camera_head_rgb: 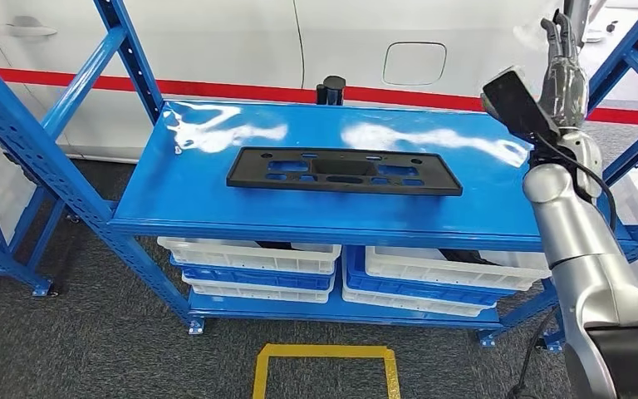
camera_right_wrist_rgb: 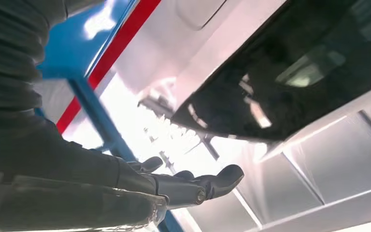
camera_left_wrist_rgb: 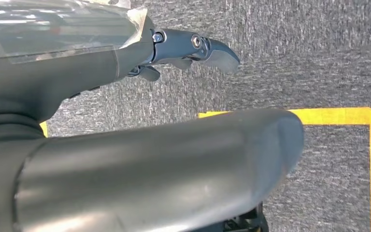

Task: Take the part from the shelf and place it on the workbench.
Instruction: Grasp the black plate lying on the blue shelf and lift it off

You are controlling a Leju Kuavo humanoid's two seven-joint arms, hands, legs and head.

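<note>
A flat black plastic part with several cut-outs lies lengthwise in the middle of the blue shelf top. My right hand is raised high at the shelf's right end, fingers pointing up and spread, holding nothing, well to the right of the part. In the right wrist view the right hand's fingers stretch out against the bright room beyond a white car. In the left wrist view my left hand hangs over grey carpet with fingers extended and nothing in it.
The blue steel rack has slanted posts on both sides. White and blue trays are stacked on its lower shelf. A white car stands behind a red barrier belt. Yellow tape marks the grey carpet in front.
</note>
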